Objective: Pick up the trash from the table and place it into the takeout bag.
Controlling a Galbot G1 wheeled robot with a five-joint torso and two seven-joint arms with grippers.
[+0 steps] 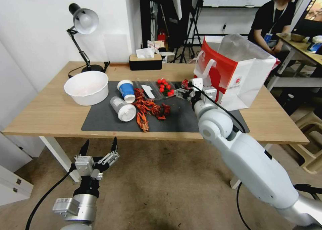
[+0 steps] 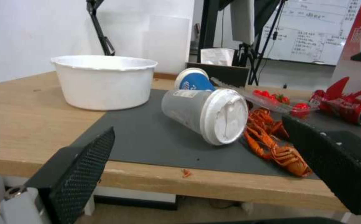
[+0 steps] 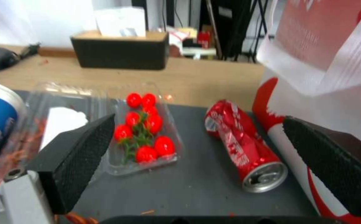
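On the light-wood table (image 1: 50, 112), seen from the head camera, a dark mat (image 1: 177, 117) carries the litter: a white bowl (image 1: 86, 87) at its left edge, a blue-and-white cup (image 1: 126, 90) and a clear lidded cup (image 1: 122, 108) both lying on their sides, and a scatter of crayfish shells (image 1: 149, 109). A clear tray of cherry tomatoes (image 1: 165, 87) lies farther back. The red-and-white takeout bag (image 1: 234, 74) stands open at the mat's right end. The right gripper (image 1: 185, 90) reaches over the mat just beside the bag; the left gripper (image 1: 99, 148) is held in front of the table's front edge, fingers spread.

From the left wrist, the left gripper's pads (image 2: 83, 168) stand wide apart in front of the table edge, with the lidded cup (image 2: 207, 113) beyond them, lid facing the camera, and the bowl (image 2: 104, 81) behind on bare wood.

From the right wrist, the right gripper's pads (image 3: 74, 157) are spread wide and hold nothing; between them, farther off, a red drink can (image 3: 240, 143) lies on its side on the mat, close against the bag (image 3: 338, 102), with the tomato tray (image 3: 145, 133) just beside it.
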